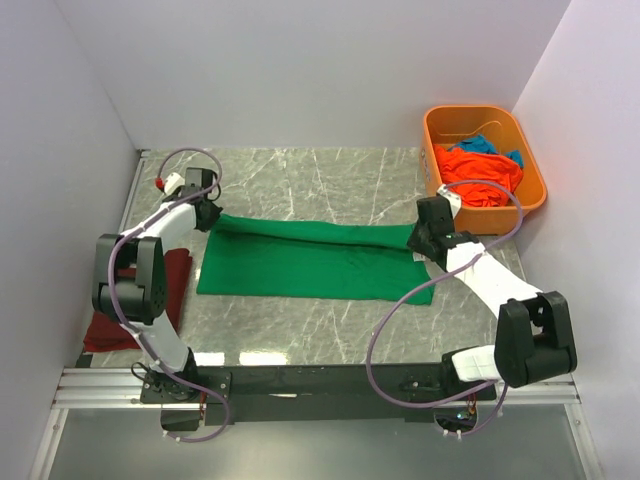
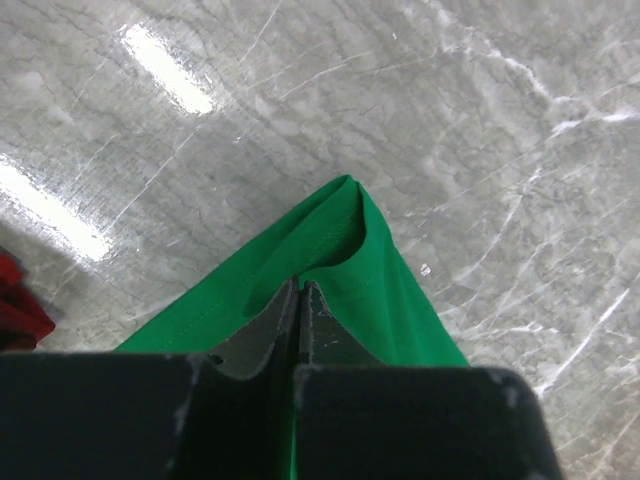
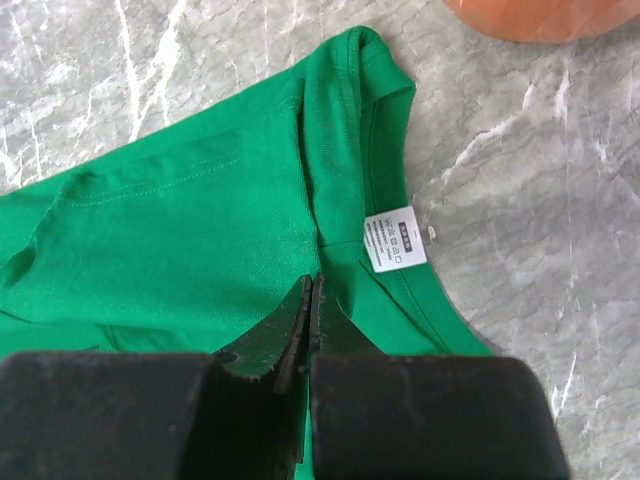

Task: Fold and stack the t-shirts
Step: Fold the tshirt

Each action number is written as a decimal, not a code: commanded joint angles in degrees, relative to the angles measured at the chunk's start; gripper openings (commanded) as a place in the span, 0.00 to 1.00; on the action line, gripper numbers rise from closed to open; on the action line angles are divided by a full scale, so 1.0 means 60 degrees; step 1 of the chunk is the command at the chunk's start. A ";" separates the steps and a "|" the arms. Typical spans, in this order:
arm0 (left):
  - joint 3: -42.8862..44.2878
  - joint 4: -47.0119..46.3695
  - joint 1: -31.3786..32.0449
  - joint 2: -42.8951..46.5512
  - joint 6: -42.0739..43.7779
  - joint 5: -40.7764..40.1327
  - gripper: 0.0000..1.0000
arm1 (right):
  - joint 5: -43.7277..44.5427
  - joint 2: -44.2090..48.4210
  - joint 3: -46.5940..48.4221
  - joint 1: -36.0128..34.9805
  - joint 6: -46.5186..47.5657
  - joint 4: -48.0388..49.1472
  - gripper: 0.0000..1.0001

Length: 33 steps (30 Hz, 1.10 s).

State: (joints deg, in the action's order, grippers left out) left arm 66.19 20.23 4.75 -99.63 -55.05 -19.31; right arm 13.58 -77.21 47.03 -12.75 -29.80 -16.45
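A bright green t-shirt (image 1: 310,265) lies folded into a long band across the middle of the table. My left gripper (image 1: 207,212) is at its far-left corner, jaws shut on a raised fold of the green cloth (image 2: 370,270); the fingertips (image 2: 301,285) show only a hairline gap. Over at the band's right end, my right gripper (image 1: 422,240) is shut on the green cloth (image 3: 180,230) beside the collar and its white label (image 3: 394,238). A dark red t-shirt (image 1: 175,275) lies at the left edge, partly under the left arm. Orange (image 1: 478,170) and blue (image 1: 485,145) t-shirts sit bunched in the tub.
The rigid orange tub (image 1: 480,112) stands at the back right corner against the wall; its rim (image 3: 540,15) shows at the top of the right wrist view. White walls close off the left, back and right sides. The marble tabletop (image 1: 300,175) stretches behind the green shirt.
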 commanded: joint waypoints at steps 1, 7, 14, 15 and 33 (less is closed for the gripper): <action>-0.0148 -0.0397 0.0013 0.0566 -0.0200 -0.0326 0.06 | 0.0065 0.0446 -0.0147 0.0031 -0.0072 0.0251 0.00; -0.0704 -0.0631 0.0013 0.0785 -0.0361 -0.0195 0.11 | -0.0154 0.0490 -0.0396 0.0031 -0.0160 0.0368 0.00; -0.1729 -0.1071 -0.0001 0.1501 -0.0800 -0.0165 0.34 | -0.0740 0.0753 -0.0689 0.0060 0.0001 0.0354 0.12; -0.1948 -0.1188 -0.0001 0.1648 -0.0816 -0.0194 0.37 | -0.0741 0.0870 -0.0733 0.0046 0.0030 0.0252 0.22; 0.0979 0.2324 0.1507 -0.0079 -0.2133 -0.2258 0.34 | -0.1004 -0.0915 0.1947 -0.1683 0.0118 0.0060 0.31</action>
State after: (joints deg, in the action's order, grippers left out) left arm 69.54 25.23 12.80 -99.29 -63.72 -26.33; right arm 7.35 -81.76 55.77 -22.50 -29.52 -16.69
